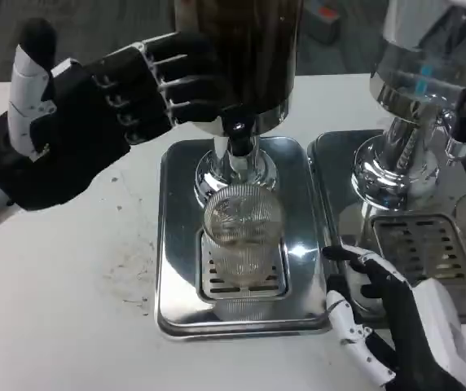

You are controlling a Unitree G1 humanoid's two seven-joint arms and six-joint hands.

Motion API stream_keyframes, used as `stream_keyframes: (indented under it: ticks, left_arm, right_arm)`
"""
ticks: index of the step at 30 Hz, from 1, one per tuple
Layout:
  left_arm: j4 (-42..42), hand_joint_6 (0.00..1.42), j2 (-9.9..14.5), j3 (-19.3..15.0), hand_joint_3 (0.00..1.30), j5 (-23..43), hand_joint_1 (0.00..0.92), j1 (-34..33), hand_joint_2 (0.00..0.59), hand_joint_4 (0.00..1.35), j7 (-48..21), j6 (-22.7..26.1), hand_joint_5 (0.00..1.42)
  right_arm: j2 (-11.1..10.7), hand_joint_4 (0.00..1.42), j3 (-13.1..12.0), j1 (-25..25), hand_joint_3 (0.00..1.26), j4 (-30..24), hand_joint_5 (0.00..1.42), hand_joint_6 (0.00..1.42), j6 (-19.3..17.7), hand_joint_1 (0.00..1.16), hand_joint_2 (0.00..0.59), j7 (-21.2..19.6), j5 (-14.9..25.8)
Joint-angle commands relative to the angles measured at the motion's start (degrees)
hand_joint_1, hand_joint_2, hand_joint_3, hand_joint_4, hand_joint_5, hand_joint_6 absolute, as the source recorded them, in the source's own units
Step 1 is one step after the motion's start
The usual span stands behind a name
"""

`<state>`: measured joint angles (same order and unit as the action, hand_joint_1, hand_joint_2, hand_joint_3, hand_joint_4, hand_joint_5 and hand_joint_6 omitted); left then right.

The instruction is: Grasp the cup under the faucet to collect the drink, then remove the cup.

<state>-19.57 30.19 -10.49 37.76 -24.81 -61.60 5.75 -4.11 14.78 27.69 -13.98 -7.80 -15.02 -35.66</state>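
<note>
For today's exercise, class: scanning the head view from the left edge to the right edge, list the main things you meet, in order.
left hand → cup under the faucet, on the left drip tray → right hand → right dispenser

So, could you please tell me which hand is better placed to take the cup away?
Right hand: open, low beside the ribbed clear glass cup on the drip grate. Left hand is up at the dispenser.
</note>
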Motion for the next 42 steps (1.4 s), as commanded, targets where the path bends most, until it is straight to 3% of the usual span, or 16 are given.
stream_keyframes:
  ticks: [1, 19, 42]
  left_arm:
    - [-0.82, 0.22, -1.85, 0.43, 0.25, -1.59, 0.000, -1.77, 0.077, 0.16, -0.70, 0.40, 0.19]
    - [-2.98, 0.19, -7.33, 1.53, 0.23, -9.01, 0.000, -3.76, 0.076, 0.14, 1.07, -5.43, 0.17]
    - [-8.58, 0.17, -11.00, 4.56, 0.23, -13.79, 0.000, -5.24, 0.076, 0.14, -0.22, -13.29, 0.17]
  right_arm:
    - [0.70, 0.24, 0.44, 1.03, 0.36, 0.16, 0.24, 0.36, 0.06, 0.32, 0.496, -1.20, 0.53]
    - [1.64, 0.24, 0.73, 1.67, 0.37, 0.73, 0.25, 0.36, 0.14, 0.32, 0.496, -2.12, 0.53]
    - [2.24, 0.26, 0.93, 3.60, 0.38, -0.13, 0.25, 0.36, 0.61, 0.32, 0.496, -2.94, 0.62]
